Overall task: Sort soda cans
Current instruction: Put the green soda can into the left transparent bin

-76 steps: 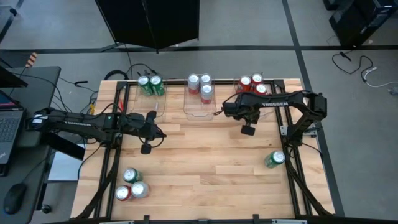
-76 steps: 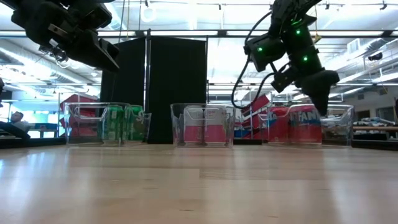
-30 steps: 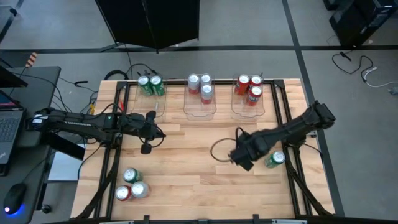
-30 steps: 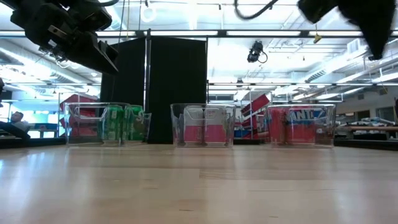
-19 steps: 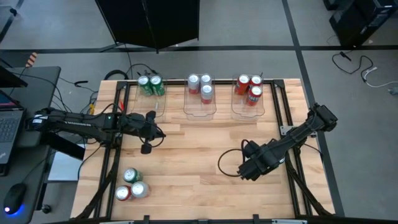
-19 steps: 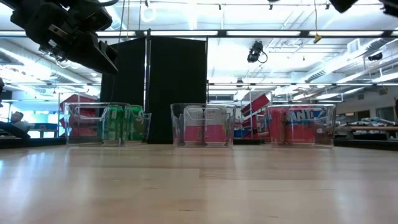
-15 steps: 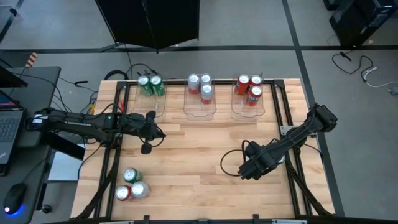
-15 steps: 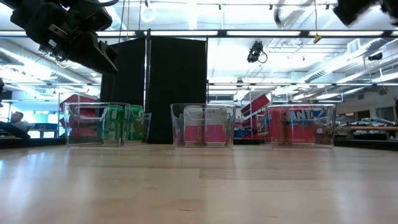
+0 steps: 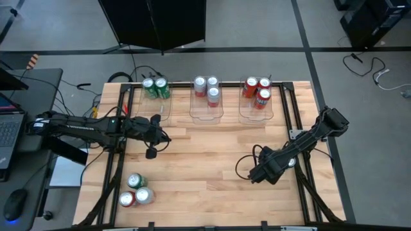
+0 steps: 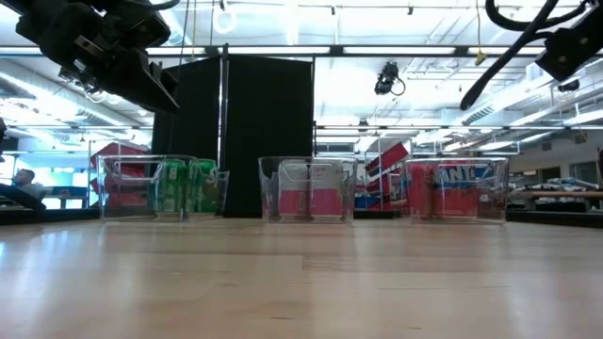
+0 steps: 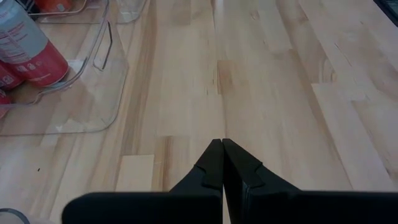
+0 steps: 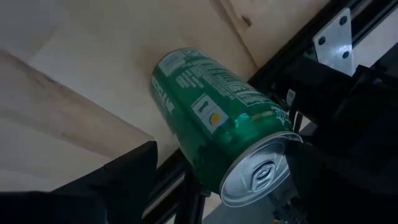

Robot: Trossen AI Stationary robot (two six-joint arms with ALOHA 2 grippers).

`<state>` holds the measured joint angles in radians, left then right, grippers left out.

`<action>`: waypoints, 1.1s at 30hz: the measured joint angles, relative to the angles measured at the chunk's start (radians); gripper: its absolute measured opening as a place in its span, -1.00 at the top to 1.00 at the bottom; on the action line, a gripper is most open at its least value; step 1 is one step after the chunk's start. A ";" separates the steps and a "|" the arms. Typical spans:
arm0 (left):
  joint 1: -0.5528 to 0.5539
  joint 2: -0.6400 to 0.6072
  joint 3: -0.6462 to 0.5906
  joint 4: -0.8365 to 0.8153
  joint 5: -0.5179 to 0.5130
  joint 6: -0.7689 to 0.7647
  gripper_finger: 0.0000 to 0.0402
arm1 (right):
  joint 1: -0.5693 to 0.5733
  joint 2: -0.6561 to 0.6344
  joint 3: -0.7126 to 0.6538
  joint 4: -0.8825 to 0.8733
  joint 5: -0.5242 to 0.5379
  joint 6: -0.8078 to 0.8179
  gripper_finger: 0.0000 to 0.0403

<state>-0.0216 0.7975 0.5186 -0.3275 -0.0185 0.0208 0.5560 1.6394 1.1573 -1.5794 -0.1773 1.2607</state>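
A green soda can (image 12: 211, 124) stands on its base near the table's right edge, beside the black frame rail (image 12: 292, 68). My right gripper (image 12: 224, 193) is open, slanting down from above, with one finger on either side of the can's top end. In the high view my right arm (image 9: 273, 168) covers this can. Three more soda cans, green (image 9: 135, 181), red (image 9: 127, 199) and silver-white (image 9: 144, 196), stand at the near left corner. My left gripper (image 9: 151, 153) hangs shut above the left half of the table, holding nothing (image 11: 222, 165).
Three clear bins stand along the far edge: the left one (image 9: 155, 102) holds two green cans, the middle one (image 9: 207, 109) three silver-white cans, the right one (image 9: 257, 110) three red cans. Bare wood (image 9: 205, 160) lies between the arms.
My right gripper has swung from the middle right of the table toward the near right, and its arm now covers the green can there. The can has stayed where it was.
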 joint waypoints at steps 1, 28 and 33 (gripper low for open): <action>0.000 0.000 0.000 0.000 0.000 0.000 1.00 | 0.000 0.000 0.001 0.000 -0.006 -0.003 -0.70; 0.000 0.000 0.000 -0.007 0.000 0.000 1.00 | -0.002 0.000 0.136 0.115 0.121 -0.043 -0.74; 0.000 0.000 0.000 -0.007 0.000 0.000 1.00 | -0.002 0.001 0.142 0.089 0.126 -0.040 -0.74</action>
<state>-0.0217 0.7975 0.5186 -0.3344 -0.0185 0.0208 0.5537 1.6405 1.2993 -1.4908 -0.0516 1.2205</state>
